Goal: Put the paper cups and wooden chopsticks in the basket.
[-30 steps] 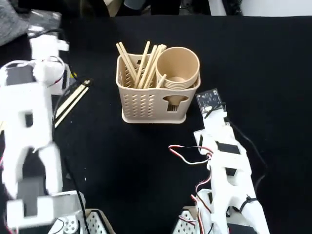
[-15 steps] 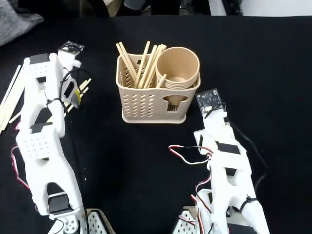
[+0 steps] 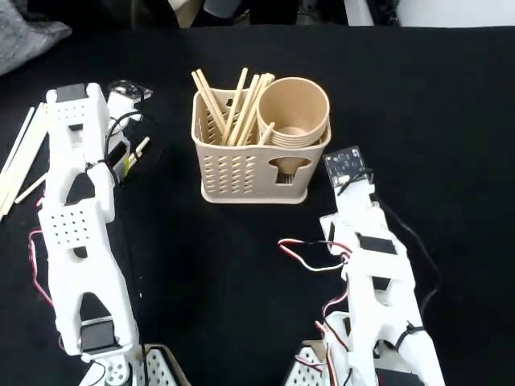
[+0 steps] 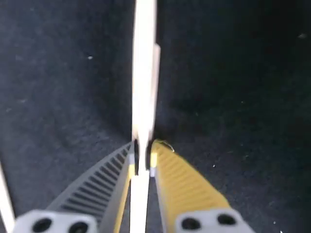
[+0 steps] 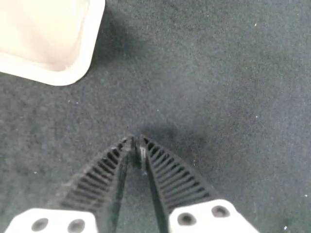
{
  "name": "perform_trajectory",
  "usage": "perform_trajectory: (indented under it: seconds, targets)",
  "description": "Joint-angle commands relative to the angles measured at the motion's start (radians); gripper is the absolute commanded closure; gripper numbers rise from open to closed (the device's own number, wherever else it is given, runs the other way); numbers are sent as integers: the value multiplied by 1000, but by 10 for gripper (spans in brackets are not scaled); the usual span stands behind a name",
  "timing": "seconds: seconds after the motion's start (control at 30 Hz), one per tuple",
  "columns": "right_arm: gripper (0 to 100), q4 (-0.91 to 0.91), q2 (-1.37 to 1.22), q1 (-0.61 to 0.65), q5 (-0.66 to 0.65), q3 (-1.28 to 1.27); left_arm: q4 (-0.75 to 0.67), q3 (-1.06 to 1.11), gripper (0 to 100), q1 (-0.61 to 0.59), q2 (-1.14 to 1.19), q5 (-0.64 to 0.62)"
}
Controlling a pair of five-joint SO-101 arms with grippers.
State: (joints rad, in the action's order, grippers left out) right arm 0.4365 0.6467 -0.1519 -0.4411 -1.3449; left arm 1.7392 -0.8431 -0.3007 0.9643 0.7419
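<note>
The beige basket point(image 3: 241, 173) stands mid-table, holding stacked paper cups point(image 3: 294, 108) and several wooden chopsticks point(image 3: 233, 108). To its left, my left gripper point(image 3: 127, 158) is low over the black cloth, shut on a pair of chopsticks point(image 3: 142, 146). In the left wrist view those chopsticks point(image 4: 145, 73) run straight out from between the grey and yellow fingers of the left gripper point(image 4: 143, 155). My right gripper point(image 5: 136, 145) is shut on nothing, just above the cloth beside a corner of the basket point(image 5: 48, 43).
More loose chopsticks point(image 3: 20, 157) lie at the table's far left, and one shows in the left wrist view point(image 4: 5, 194). The right arm point(image 3: 362, 241) stretches from the front edge toward the basket. Black cloth lies open behind and right of the basket.
My left arm has come down onto the pair of chopsticks beside the basket, and its gripper now holds them. The right arm has kept still.
</note>
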Motion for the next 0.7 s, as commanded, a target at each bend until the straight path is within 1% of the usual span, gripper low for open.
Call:
perform_trajectory:
  seconds: [0.0, 0.13, 0.33, 0.37, 0.5, 0.6, 0.67]
  targets:
    - [986, -12, 25, -12, -9, 5, 21, 4, 972, -1, -95, -89]
    - [986, -12, 25, -12, -9, 5, 21, 104, 972, 38, -288, -152]
    - [986, -12, 25, -12, -9, 5, 14, 387, 972, 177, -703, -164]
    - [986, -12, 25, -12, -9, 5, -5, 435, 972, 200, -770, -164]
    - [986, -12, 25, -12, -9, 5, -141, 644, 972, 272, -1045, -190]
    - [986, -11, 25, -12, -9, 5, -288, 816, 972, 308, -1261, -247]
    - [986, -11, 25, -12, -9, 5, -382, 940, 972, 331, -1410, -262]
